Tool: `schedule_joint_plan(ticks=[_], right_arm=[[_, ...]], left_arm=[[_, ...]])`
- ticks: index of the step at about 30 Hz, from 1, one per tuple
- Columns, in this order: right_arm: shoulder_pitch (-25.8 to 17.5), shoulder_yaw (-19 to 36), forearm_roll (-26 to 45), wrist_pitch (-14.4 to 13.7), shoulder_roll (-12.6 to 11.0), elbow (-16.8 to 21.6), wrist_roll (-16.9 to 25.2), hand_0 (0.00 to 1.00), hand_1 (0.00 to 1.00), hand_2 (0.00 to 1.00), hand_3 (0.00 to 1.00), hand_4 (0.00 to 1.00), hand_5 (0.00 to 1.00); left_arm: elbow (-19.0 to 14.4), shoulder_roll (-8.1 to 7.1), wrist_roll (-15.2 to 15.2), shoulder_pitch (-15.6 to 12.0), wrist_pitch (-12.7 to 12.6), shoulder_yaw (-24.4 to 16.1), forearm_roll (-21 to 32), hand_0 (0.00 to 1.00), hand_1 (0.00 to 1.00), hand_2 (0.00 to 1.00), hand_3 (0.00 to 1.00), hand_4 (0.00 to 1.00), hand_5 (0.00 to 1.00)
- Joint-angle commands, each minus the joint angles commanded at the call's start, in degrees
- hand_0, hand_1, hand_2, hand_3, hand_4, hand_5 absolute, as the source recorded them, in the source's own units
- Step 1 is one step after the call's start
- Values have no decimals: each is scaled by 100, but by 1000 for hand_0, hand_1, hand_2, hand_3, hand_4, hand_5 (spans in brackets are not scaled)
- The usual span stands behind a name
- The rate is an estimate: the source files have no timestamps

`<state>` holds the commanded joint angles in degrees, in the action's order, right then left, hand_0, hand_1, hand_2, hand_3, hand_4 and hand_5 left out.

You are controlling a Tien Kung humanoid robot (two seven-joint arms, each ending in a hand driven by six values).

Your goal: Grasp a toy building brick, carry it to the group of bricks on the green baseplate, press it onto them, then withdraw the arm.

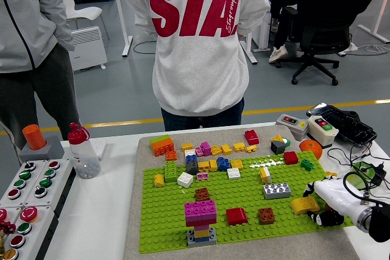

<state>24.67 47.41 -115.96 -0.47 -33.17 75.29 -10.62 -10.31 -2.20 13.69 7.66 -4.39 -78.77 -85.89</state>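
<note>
A green baseplate (244,196) lies on a grey mat. At its front stands a stack (201,222) with a magenta brick on top, then tan, yellow and grey-blue layers. A yellow curved brick (303,206) rests on the baseplate's right part. My right hand (318,202), white with black fingers, comes in from the lower right and lies just right of that brick. Its fingers (325,218) are loosely curved and hold nothing. Red (236,216), brown (266,215) and grey (276,190) bricks sit between the stack and the hand. My left hand is out of view.
Several loose bricks lie along the baseplate's far edge (207,156). A person in a white sweatshirt (198,41) stands at the far side, hands not visible. A button panel (24,193) and a bottle (82,150) are at the left; switch boxes (311,127) and cables (365,172) are at the right.
</note>
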Motion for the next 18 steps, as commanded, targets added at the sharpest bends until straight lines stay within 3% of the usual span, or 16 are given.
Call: schedule_joint_plan(ticks=[18], right_arm=[[-36, 22, 30, -344, -48, 172, 116, 812, 698, 679, 544, 613, 130]], left_arm=[[0, -7, -2, 21, 2, 7, 2, 653, 686, 673, 572, 283, 998]])
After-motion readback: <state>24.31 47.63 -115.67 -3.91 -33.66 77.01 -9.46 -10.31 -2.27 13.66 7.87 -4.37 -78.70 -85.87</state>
